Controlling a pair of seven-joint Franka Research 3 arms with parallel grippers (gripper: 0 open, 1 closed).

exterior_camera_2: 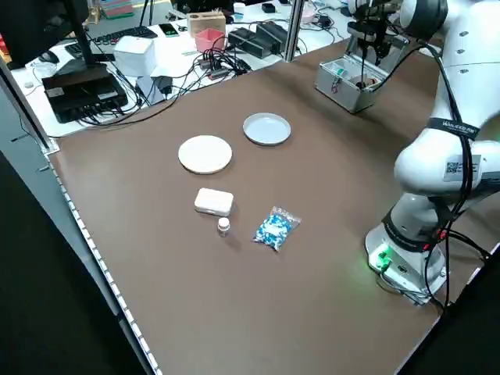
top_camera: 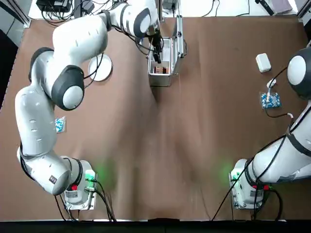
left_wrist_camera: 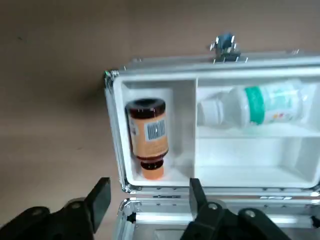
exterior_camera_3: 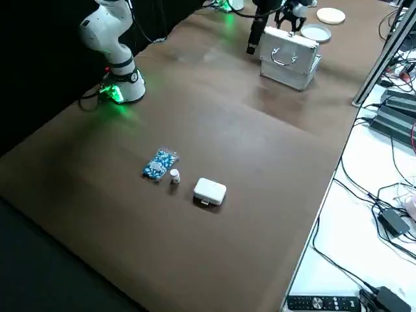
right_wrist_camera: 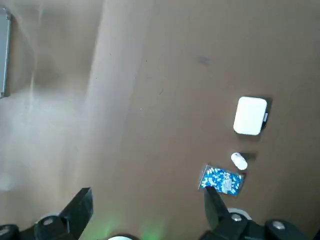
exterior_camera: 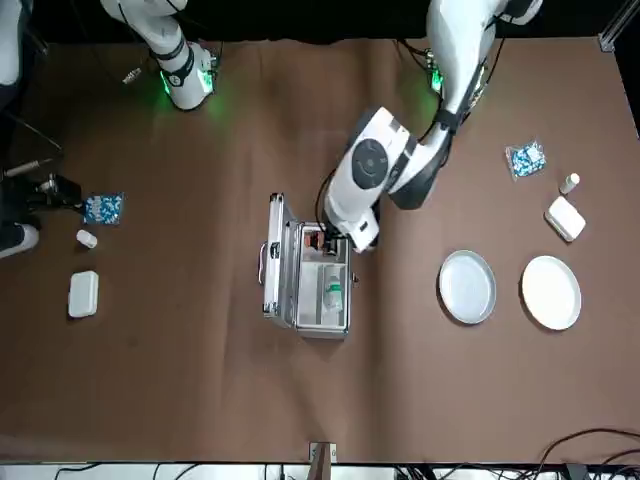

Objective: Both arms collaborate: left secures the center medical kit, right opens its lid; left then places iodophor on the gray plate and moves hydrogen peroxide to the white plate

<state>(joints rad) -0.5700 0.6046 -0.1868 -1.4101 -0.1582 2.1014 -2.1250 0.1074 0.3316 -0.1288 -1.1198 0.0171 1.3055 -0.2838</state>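
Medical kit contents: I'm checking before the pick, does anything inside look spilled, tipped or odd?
Nothing looks spilled. In the open medical kit, the iodophor and the hydrogen peroxide both lie on their sides in separate compartments, caps on. The left hand hangs open above the iodophor.

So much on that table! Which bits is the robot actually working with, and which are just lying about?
In the job:
- medical kit, lid open
- iodophor lying in the kit
- hydrogen peroxide in the next compartment
- gray plate
- white plate
- left hand, open above the kit

Lying about:
- blue pill bags
- small white boxes
- small vials
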